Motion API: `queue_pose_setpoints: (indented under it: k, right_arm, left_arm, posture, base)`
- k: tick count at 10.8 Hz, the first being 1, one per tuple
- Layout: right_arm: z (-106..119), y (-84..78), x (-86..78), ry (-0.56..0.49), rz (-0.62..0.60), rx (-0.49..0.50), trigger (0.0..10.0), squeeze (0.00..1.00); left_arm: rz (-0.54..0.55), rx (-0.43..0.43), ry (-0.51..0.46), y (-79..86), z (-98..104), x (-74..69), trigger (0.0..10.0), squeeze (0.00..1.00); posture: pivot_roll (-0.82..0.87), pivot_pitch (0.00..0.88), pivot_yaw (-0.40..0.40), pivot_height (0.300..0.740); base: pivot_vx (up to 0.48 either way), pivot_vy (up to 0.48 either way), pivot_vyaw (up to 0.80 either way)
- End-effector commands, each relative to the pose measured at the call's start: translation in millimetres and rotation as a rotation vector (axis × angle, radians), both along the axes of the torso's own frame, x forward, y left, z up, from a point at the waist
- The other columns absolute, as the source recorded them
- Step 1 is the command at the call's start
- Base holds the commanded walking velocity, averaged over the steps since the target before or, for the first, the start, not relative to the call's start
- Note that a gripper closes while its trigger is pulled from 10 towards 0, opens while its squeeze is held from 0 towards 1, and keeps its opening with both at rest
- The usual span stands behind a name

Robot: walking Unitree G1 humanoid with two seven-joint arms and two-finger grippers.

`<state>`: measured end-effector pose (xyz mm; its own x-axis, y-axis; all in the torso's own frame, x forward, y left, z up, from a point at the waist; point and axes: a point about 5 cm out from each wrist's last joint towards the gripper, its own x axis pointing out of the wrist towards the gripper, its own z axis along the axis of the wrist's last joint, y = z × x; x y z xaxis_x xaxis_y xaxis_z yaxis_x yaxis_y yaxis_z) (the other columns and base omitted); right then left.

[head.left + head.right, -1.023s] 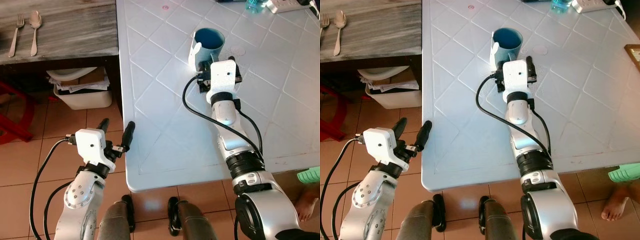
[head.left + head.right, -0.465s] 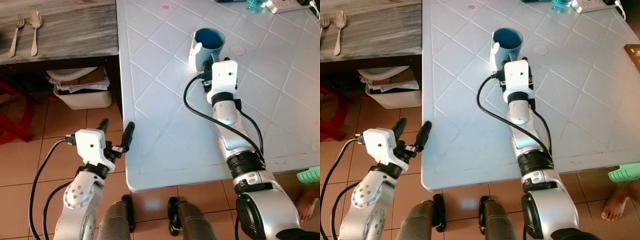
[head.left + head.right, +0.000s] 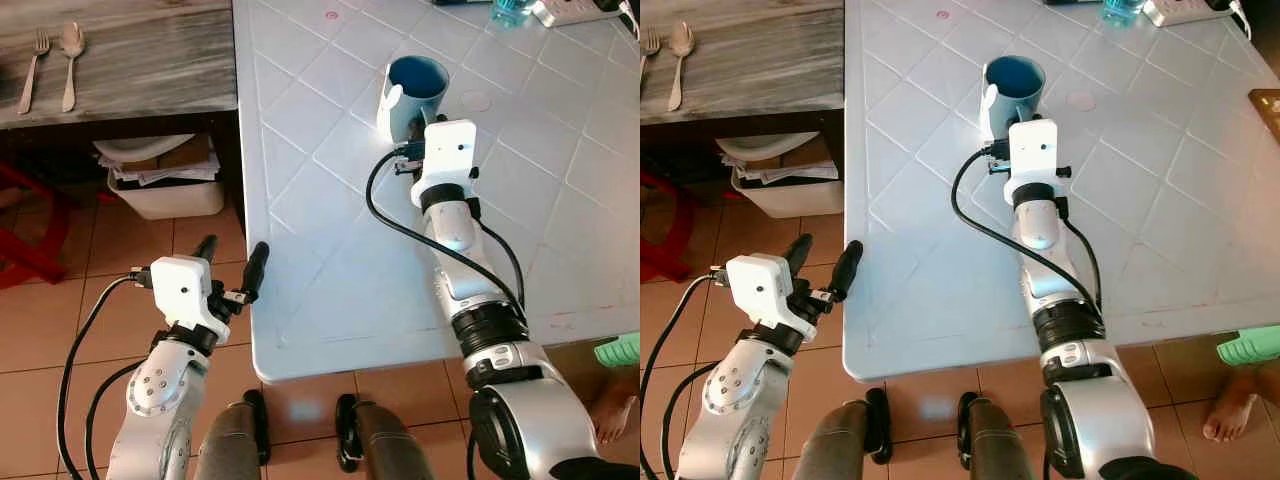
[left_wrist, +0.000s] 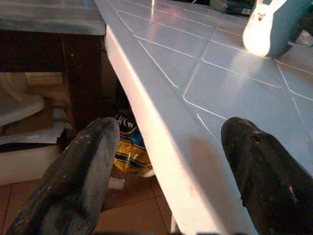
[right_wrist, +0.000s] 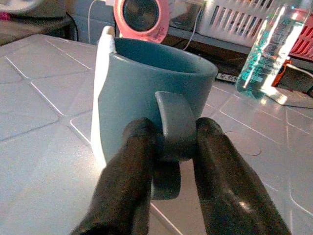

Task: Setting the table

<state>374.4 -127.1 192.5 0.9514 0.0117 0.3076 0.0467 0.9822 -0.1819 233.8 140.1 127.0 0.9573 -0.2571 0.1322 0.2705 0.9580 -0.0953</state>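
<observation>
Although a crumpled yellow and blue packet [image 4: 128,149] lies under the white surface [image 3: 320,250], its printed letters are too blurred to read, and some other writing can be seen. One blue mug [image 5: 146,88] stands upright on the surface, a white animal-shaped panel on its side. The right gripper [image 5: 171,147] reaches it from the near side, and its two black fingers [image 5: 129,166] are pressed against the mug's handle [image 5: 173,125], one on each side, pinching it between them. The left gripper [image 3: 232,272] hangs off the surface's near left corner, above the tiled floor [image 3: 60,320], its two fingers [image 4: 83,166] spread apart and holding nothing; the surface's edge runs between them in the wrist view. On a grey wooden surface [image 3: 140,60] to the left lie one fork [image 3: 32,70] and one spoon [image 3: 69,62], side by side. Behind the mug stand one clear water bottle [image 5: 264,54], one pink round speaker [image 5: 142,17] and one white basket [image 5: 239,19].
</observation>
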Motion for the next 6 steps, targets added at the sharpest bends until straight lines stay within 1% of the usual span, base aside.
queue_pose_setpoints:
  k: [1,2,3,5,6]
  right_arm:
    - [-4,-2.8,-1.7,0.009,-0.011,0.013,0.0,0.0]
    - [-5,-2.2,-5.1,0.011,-0.021,0.037,0.0,0.0]
    - [-9,-2.6,-13.1,0.026,-0.049,0.08,0.0,0.0]
    - [-13,-3.3,-28.9,0.039,-0.098,0.134,0.0,0.0]
    - [-11,3.7,-43.1,0.024,-0.055,0.121,0.0,0.0]
  left_arm:
    - [0.017,0.018,0.013,3.1,-4,-1.8,10.0,0.0]
    - [0.028,0.014,0.014,4.2,-4,-0.8,10.0,0.0]
    - [0.061,0.017,0.023,6.5,-6,1.1,10.0,0.0]
    - [0.105,0.043,0.036,10.0,-10,5.1,10.0,0.0]
    - [0.125,0.061,0.038,12.1,-11,9.0,10.0,0.0]
  posture:
    - [0.06,0.262,-0.011,0.74]
    - [0.06,0.249,-0.015,0.74]
    - [0.06,0.228,-0.024,0.74]
    - [0.05,0.209,-0.031,0.74]
    - [0.04,0.198,-0.032,0.74]
  base:
    - [0.0,0.0,0.0]
    - [0.0,0.0,0.0]
    - [0.0,0.0,0.0]
    - [0.0,0.0,0.0]
    - [0.0,0.259,0.0]
